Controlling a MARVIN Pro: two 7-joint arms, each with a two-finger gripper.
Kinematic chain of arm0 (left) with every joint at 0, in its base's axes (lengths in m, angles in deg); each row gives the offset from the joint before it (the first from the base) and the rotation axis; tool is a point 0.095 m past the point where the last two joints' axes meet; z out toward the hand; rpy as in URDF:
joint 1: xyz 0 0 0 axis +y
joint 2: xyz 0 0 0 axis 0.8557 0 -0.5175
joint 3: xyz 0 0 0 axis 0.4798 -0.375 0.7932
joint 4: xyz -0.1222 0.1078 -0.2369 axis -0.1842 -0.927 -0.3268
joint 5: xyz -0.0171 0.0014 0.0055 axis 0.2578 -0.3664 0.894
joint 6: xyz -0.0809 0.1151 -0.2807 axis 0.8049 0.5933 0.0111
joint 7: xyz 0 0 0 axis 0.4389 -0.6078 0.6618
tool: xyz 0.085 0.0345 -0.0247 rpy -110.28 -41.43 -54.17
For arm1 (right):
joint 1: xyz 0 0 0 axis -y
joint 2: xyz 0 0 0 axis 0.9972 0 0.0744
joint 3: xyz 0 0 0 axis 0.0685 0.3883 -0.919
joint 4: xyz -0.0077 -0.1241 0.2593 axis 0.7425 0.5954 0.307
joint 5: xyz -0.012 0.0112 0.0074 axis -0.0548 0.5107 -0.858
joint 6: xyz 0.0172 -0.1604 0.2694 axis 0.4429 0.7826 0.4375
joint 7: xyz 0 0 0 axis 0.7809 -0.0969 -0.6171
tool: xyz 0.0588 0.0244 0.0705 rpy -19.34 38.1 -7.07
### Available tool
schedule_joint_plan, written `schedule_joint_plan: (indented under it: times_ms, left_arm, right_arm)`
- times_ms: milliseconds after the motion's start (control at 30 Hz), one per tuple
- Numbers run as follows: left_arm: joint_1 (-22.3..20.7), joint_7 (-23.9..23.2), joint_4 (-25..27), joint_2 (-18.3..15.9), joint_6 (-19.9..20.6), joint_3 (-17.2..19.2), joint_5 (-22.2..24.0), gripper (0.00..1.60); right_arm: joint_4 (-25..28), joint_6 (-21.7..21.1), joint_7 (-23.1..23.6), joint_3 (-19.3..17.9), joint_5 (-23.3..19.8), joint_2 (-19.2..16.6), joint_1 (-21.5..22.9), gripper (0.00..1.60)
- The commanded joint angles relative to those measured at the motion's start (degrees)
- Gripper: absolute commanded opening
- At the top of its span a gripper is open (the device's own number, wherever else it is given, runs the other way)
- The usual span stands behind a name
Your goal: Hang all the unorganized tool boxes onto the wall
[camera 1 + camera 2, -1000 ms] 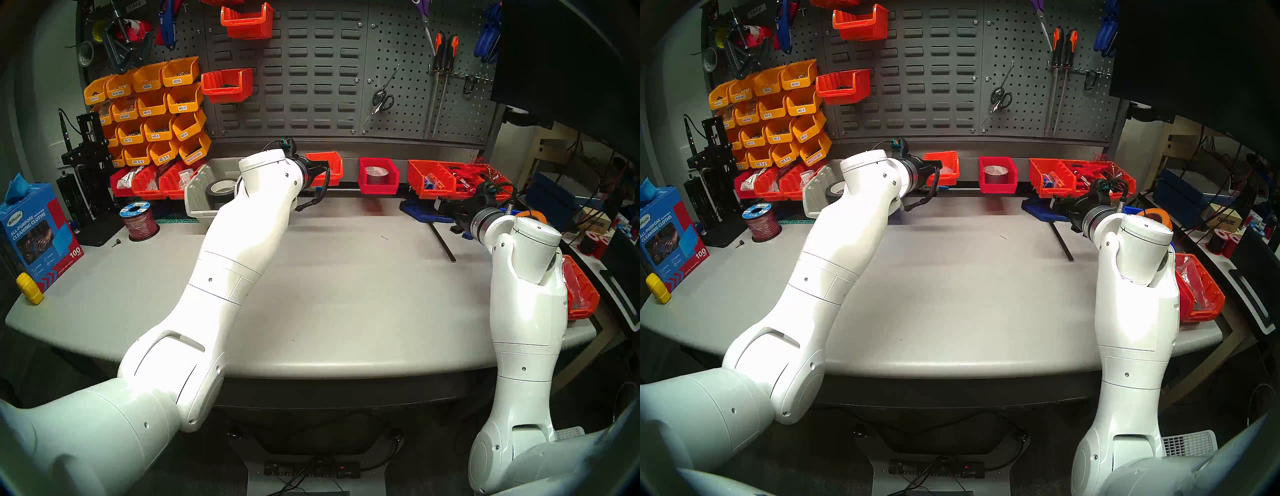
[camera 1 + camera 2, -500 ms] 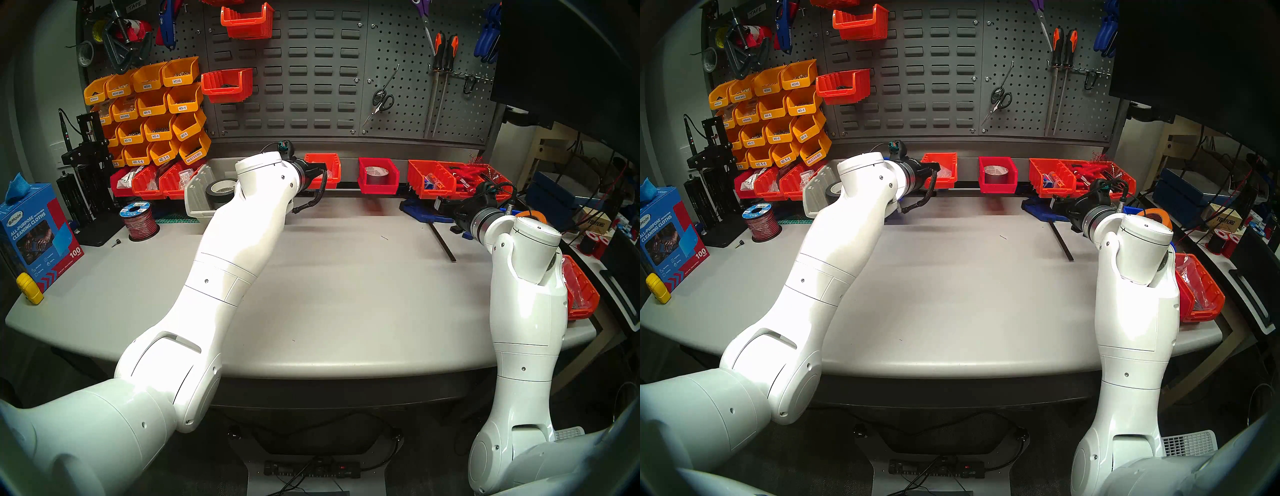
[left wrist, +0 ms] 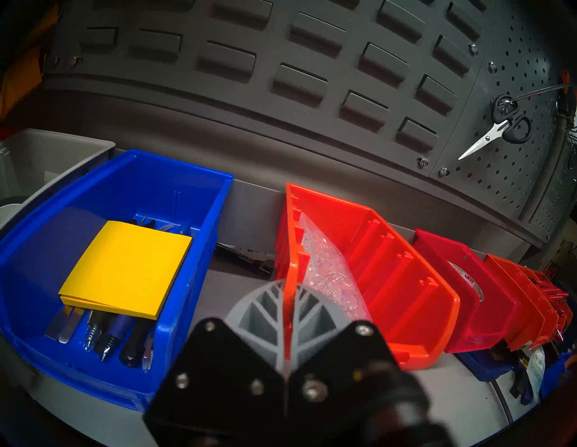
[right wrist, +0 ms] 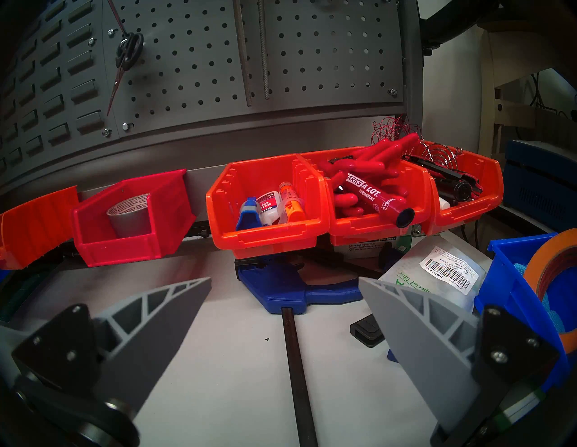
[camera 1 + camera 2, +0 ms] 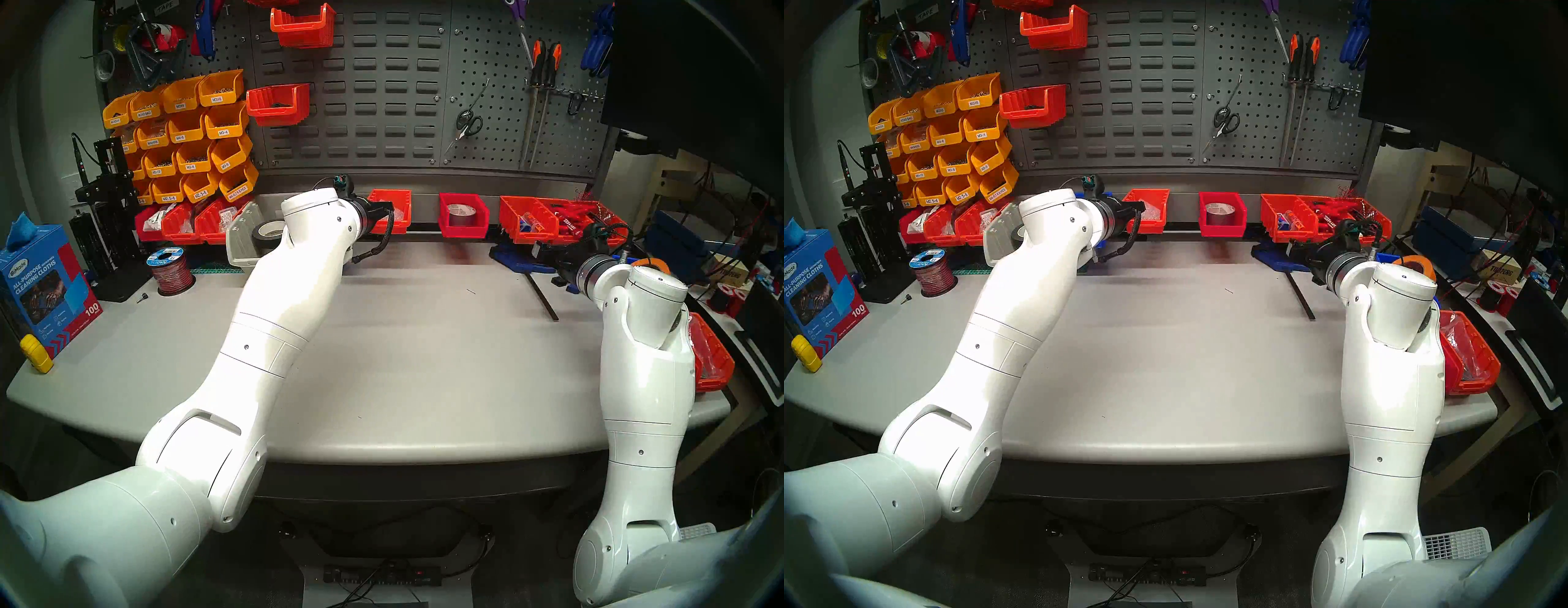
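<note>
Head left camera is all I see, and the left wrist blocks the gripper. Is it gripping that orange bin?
Observer: Yes. The left gripper is shut on the orange bin, on its side wall, with one finger inside and one outside.
Operator: Anything in the bin?
Observer: A clear bag lies inside.
Operator: What's behind my arm?
Observer: A blue bin beside the orange bin, holding a yellow notepad and pens.

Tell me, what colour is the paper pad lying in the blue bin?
Bright yellow pad in the blue bin, best seen from the left wrist.
</note>
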State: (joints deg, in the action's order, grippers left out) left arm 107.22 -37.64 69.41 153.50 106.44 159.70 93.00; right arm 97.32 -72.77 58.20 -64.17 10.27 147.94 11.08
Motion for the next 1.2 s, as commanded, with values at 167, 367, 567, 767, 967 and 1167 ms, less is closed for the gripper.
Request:
schedule_joint_plan:
  times_ms: [167, 367, 567, 767, 967, 1167]
  left_arm:
    - [-1.1, 0.1, 0.4, 0.1, -0.1, 0.2, 0.2, 0.00]
    - [-1.1, 0.5, 0.1, 0.2, 0.1, 0.2, 0.7, 0.00]
    - [-1.0, 0.6, 0.1, 0.1, 0.3, 0.0, 0.8, 0.00]
    - [-0.8, 0.7, 0.5, 0.0, 0.6, -0.1, 0.9, 0.00]
    - [-0.1, 1.0, 1.6, -0.6, 1.3, 0.0, 0.9, 0.00]
    - [0.3, 0.9, 2.4, -1.4, 2.3, -0.1, 0.7, 0.00]
  right_arm:
    - [0.8, -0.1, 0.0, 0.1, 0.0, 0.2, 0.9, 1.60]
    - [0.8, -0.1, 0.0, 0.1, 0.1, 0.2, 0.9, 1.60]
    - [0.8, -0.1, 0.1, 0.1, 0.1, 0.3, 0.9, 1.60]
    - [0.8, -0.1, 0.1, 0.0, 0.2, 0.3, 0.9, 1.60]
    - [0.8, -0.1, 0.2, 0.0, 0.3, 0.3, 0.9, 1.60]
    - [0.8, -0.1, 0.3, 0.0, 0.3, 0.4, 0.9, 1.60]
